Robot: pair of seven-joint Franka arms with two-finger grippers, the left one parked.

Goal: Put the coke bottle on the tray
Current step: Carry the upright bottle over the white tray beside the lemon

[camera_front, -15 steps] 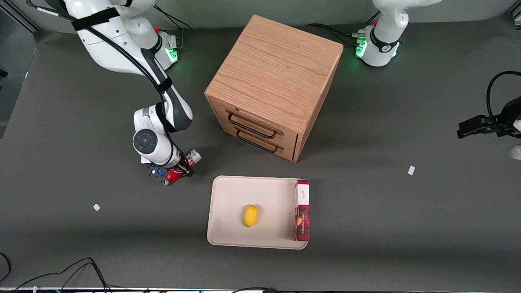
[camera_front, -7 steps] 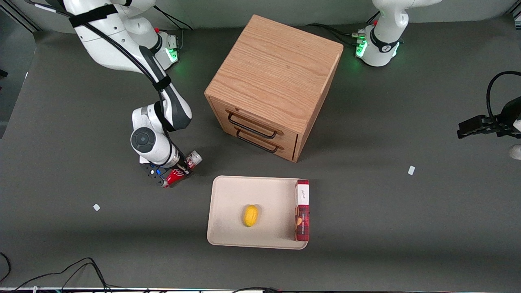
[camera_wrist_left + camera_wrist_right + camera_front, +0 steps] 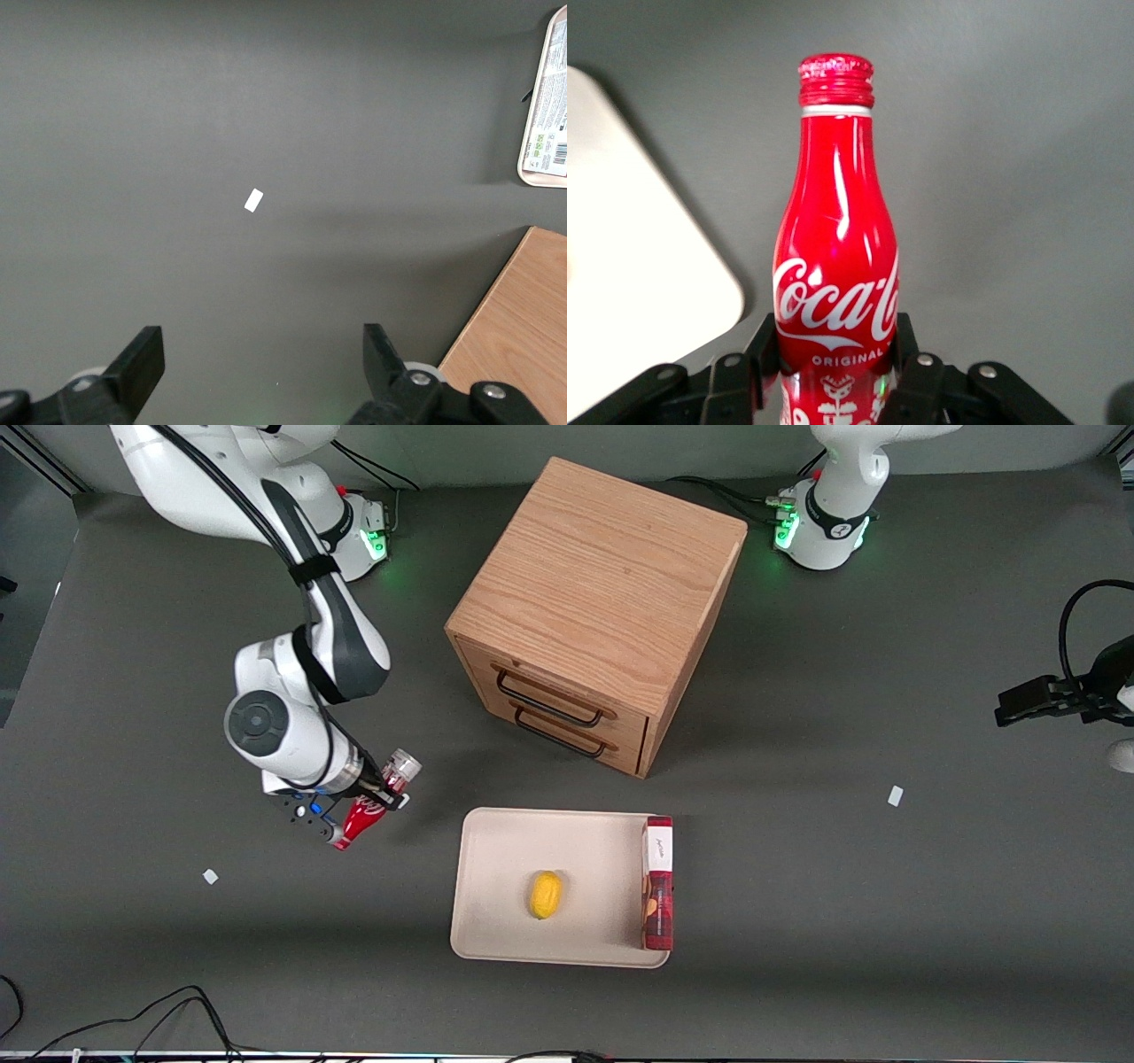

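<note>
The coke bottle (image 3: 363, 815) is a slim red bottle with white script, held tilted in the air by my right gripper (image 3: 376, 797). The gripper is shut on the bottle's body; its silver end (image 3: 403, 763) points toward the cabinet. In the right wrist view the bottle (image 3: 835, 266) fills the middle, both fingers (image 3: 908, 354) pressed on its sides, with the red cap (image 3: 835, 80) away from the camera. The cream tray (image 3: 496, 868) lies on the table beside the gripper, toward the parked arm's end; its rounded corner (image 3: 656, 283) shows in the wrist view.
On the tray lie a yellow lemon (image 3: 546, 895) and a flat red box (image 3: 657, 881) along its rim. A wooden drawer cabinet (image 3: 594, 611) stands farther from the camera than the tray. Small white scraps (image 3: 210, 876) (image 3: 895, 795) lie on the dark table.
My gripper has risen with the coke bottle and shifted away from the tray, toward the working arm's end. The bottle has left the table surface.
</note>
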